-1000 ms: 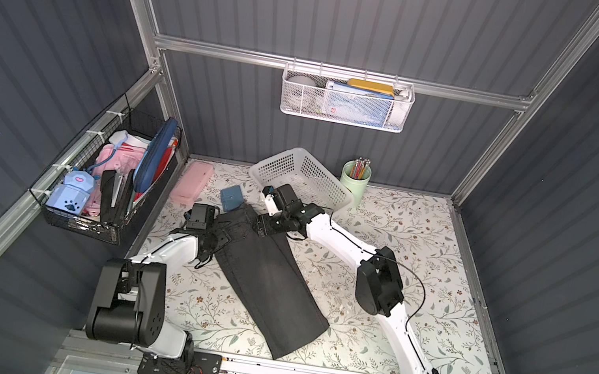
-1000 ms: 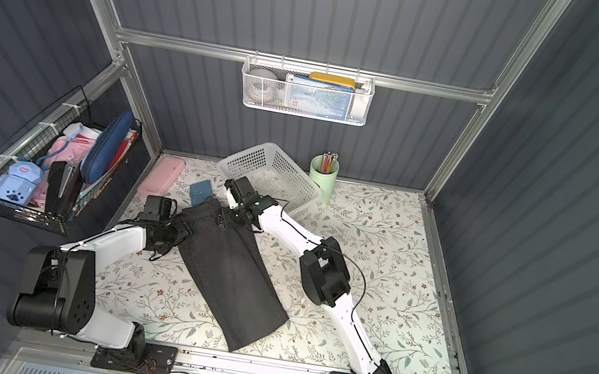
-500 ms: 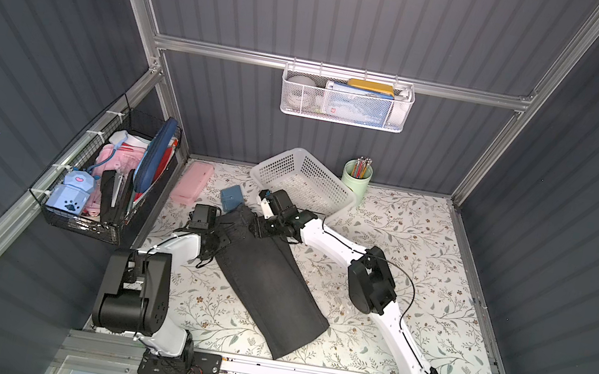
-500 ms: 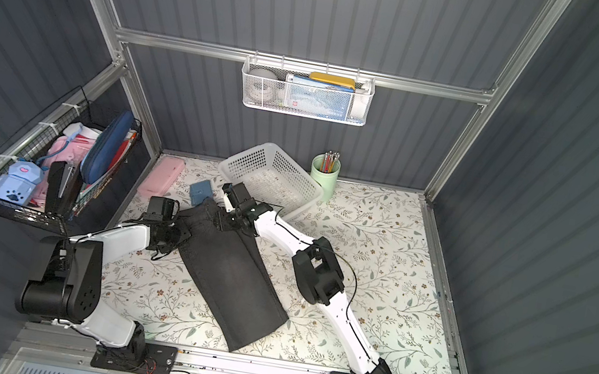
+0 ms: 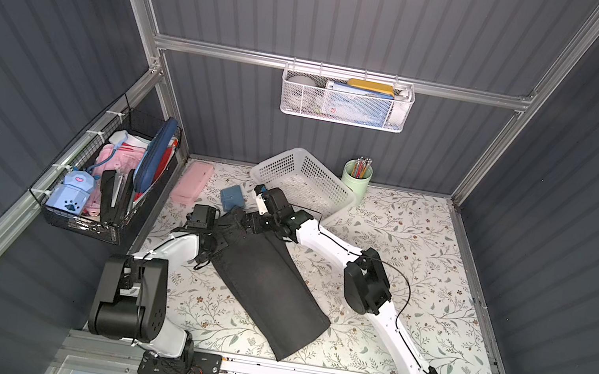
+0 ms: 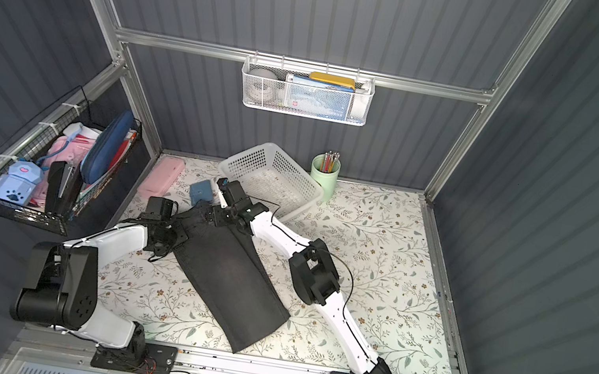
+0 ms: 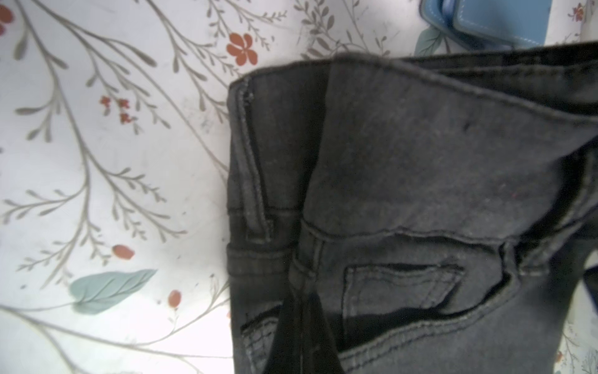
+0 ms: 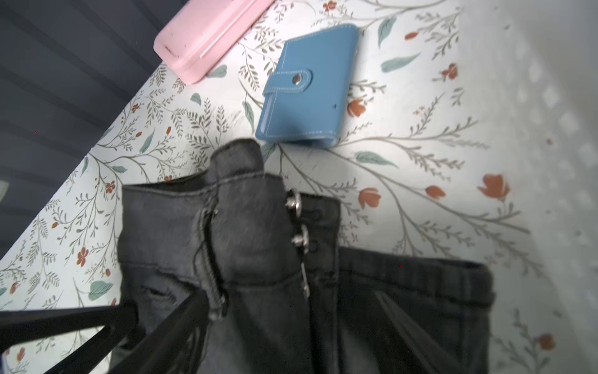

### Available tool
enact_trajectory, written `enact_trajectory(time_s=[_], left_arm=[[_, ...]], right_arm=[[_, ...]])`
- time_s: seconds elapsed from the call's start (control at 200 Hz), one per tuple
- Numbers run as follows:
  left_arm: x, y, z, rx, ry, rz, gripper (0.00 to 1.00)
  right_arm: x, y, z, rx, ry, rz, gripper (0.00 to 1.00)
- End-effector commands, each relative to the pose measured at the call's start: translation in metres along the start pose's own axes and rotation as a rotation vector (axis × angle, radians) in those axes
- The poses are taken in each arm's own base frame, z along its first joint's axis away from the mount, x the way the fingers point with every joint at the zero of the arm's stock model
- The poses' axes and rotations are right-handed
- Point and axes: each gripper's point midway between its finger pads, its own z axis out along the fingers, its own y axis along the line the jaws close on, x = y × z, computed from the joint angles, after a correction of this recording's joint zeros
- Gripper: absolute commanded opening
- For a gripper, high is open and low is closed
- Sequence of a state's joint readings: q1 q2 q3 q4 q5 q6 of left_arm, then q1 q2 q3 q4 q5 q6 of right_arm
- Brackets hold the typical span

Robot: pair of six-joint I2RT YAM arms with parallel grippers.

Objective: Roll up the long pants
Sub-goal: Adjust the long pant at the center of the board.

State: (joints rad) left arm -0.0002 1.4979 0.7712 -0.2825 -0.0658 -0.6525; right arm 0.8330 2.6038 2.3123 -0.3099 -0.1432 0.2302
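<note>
Charcoal denim: finding the pants [image 5: 263,286] lying flat on the table [image 5: 422,259], folded leg over leg, slanting across it with the waistband end just beside the wallet [image 5: 232,197]. Pinching one waistband corner with the left gripper [image 7: 302,311], clamped tight on the cloth; straddling the buttoned fly end with the right gripper [image 8: 168,304], jaws standing apart and, as far as showing, gripping nothing. Risking a lopsided start — raising one corner alone, letting the loose side sag and the roll run crooked or cone-shaped. Risking also dragging the pants whole toward the wallet and basket [image 5: 314,186] rather than turning the band over, knocking the wallet aside, or losing the first turn to stiff denim springing flat once let go. Counting: one pants, two grippers, one wallet, one pink case [image 5: 191,183], one basket, one cup [image 5: 356,179] of pens [image 5: 362,164], two hanging on the walls — a black wire rack [image 5: 82,229] and a white mesh rack [image 5: 342,121].
</note>
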Motion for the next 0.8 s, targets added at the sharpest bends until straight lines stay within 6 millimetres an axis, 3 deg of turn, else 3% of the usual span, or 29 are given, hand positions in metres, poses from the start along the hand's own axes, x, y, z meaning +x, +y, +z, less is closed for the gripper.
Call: enact_trajectory(time_s=[0.0,0.075,0.14,0.28,0.475,0.635,0.796], left_arm=[[0.012,0.013,-0.002,-0.055,0.056,0.019,0.0],[0.018,0.018,-0.001,-0.069,0.071,0.02,0.0],[0.021,0.021,-0.002,-0.073,0.075,0.024,0.0],[0.027,0.024,-0.003,-0.08,0.089,0.037,0.0],[0.031,0.028,-0.003,-0.092,0.104,0.045,0.0],[0.027,0.027,-0.003,-0.1,0.098,0.044,0.0],[0.015,0.023,-0.017,-0.104,0.059,0.034,0.0]], right_arm=[[0.013,0.007,0.012,-0.07,0.035,-0.055,0.83],[0.031,0.02,0.015,-0.171,0.091,-0.077,0.83],[0.045,0.02,0.019,-0.189,0.129,-0.075,0.83],[0.054,0.018,0.026,-0.207,0.151,-0.047,0.78],[0.059,0.031,0.027,-0.277,0.167,-0.012,0.35],[0.037,0.039,0.009,-0.27,0.11,-0.04,0.13],[0.003,0.048,-0.026,-0.284,0.007,-0.039,0.05]])
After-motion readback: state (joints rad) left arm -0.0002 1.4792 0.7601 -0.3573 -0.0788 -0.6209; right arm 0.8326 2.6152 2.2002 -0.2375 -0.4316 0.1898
